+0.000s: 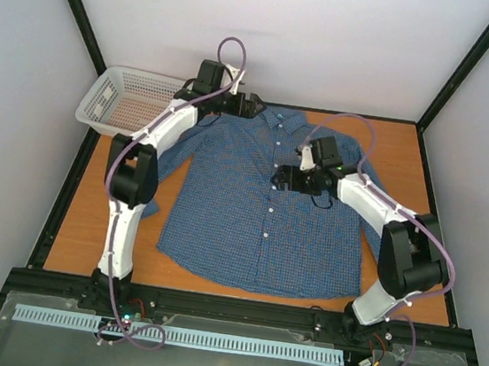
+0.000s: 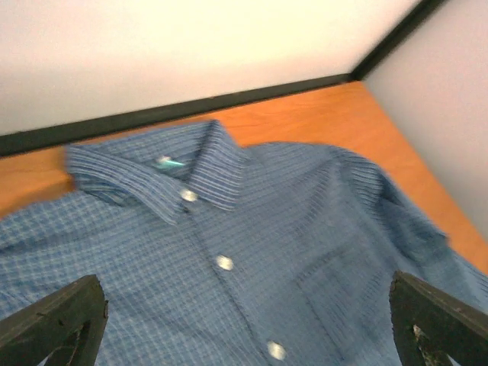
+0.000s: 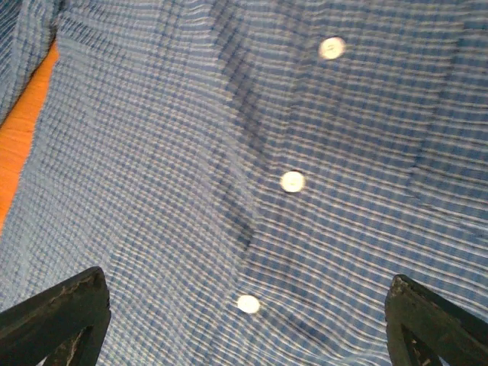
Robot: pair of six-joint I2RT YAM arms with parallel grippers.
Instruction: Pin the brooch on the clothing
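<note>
The blue checked shirt [image 1: 250, 210] lies spread flat on the orange table, collar at the far side. My left gripper [image 1: 250, 106] hovers over the collar, open and empty. In the left wrist view [image 2: 244, 335] its fingertips [image 2: 57, 320] stand wide apart above the collar [image 2: 152, 171] and the top white buttons [image 2: 224, 262]. My right gripper [image 1: 282, 177] hovers over the button row at chest height, open and empty. In the right wrist view [image 3: 244, 328] its fingertips [image 3: 61, 316] straddle the placket and its buttons [image 3: 292, 181]. The brooch shows at the collar in the left wrist view.
A white mesh basket [image 1: 119, 99] stands at the far left corner of the table. Black frame rails edge the table [image 1: 409, 150], with white walls behind. A chest pocket [image 2: 347, 286] sits to the right of the placket.
</note>
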